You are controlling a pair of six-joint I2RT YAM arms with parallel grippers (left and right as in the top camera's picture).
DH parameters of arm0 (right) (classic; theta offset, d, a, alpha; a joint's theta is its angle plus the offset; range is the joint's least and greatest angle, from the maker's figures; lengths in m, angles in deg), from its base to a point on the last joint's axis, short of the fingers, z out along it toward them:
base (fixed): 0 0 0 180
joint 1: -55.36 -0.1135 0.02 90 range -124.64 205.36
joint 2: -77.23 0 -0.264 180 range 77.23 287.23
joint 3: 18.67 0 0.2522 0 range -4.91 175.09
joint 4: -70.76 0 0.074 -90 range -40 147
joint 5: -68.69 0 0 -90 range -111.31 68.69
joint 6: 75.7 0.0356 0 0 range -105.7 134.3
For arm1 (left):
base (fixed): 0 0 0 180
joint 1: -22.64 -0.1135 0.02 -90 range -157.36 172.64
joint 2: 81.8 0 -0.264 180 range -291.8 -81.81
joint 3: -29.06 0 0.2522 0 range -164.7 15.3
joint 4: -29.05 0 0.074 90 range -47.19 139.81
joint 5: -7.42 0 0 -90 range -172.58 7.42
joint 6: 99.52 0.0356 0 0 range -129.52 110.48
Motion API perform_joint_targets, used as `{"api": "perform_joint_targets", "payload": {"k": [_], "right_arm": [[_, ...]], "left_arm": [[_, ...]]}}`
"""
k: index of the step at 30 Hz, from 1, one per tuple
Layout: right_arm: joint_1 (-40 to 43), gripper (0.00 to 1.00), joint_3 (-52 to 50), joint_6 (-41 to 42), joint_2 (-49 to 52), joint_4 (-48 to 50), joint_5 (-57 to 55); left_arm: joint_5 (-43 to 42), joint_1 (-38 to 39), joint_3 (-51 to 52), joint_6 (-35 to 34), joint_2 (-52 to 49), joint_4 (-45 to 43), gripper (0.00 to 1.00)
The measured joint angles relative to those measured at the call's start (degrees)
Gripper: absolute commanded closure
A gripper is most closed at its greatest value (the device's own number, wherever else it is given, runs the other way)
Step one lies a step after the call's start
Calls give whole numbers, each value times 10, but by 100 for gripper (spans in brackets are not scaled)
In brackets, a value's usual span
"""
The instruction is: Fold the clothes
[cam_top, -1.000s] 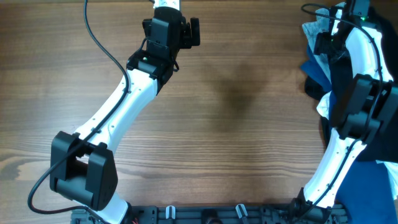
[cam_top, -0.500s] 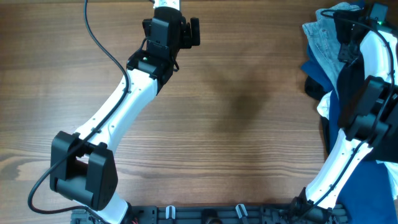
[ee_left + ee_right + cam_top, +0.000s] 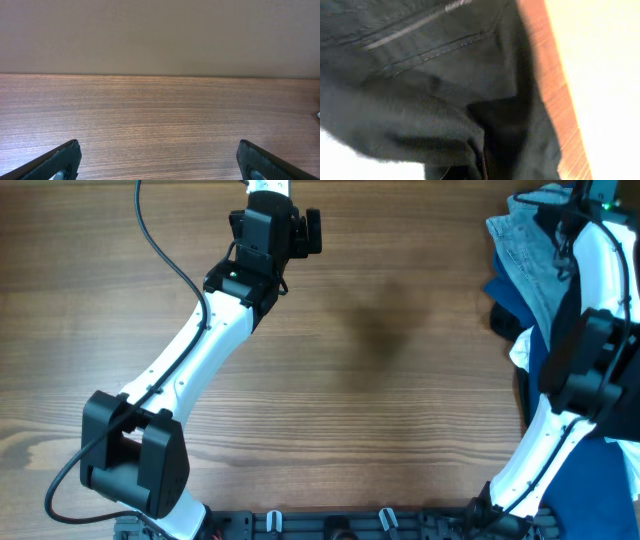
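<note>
The table (image 3: 400, 380) is bare wood across the middle, presumably kept free for folding. The left arm (image 3: 210, 320) hangs at the far side with the left gripper (image 3: 160, 165) spread fully wide over the bare wood, holding nothing. The right arm (image 3: 590, 270) reaches into the heap at the far right edge, beside jeans (image 3: 520, 240) and dark blue fabric (image 3: 510, 295). The overhead view hides that end, and only the right wrist view shows the black garment (image 3: 420, 75) filling the frame, bunched at the right gripper, which is closed, probably on a fold; its fingers are unseen.
</note>
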Motion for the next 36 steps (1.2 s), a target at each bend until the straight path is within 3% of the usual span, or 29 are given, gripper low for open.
{"api": "perform_joint_targets", "payload": {"k": [9, 25, 36], "right_arm": [[-21, 96, 0, -16, -105, -3, -11], [-25, 96, 0, -56, -106, 18, 7], [-91, 96, 0, -46, -106, 79, -7]], "left_arm": [[0, 0, 0, 0, 0, 0, 0], [0, 0, 0, 0, 0, 0, 0], [3, 0, 0, 0, 0, 0, 0]]}}
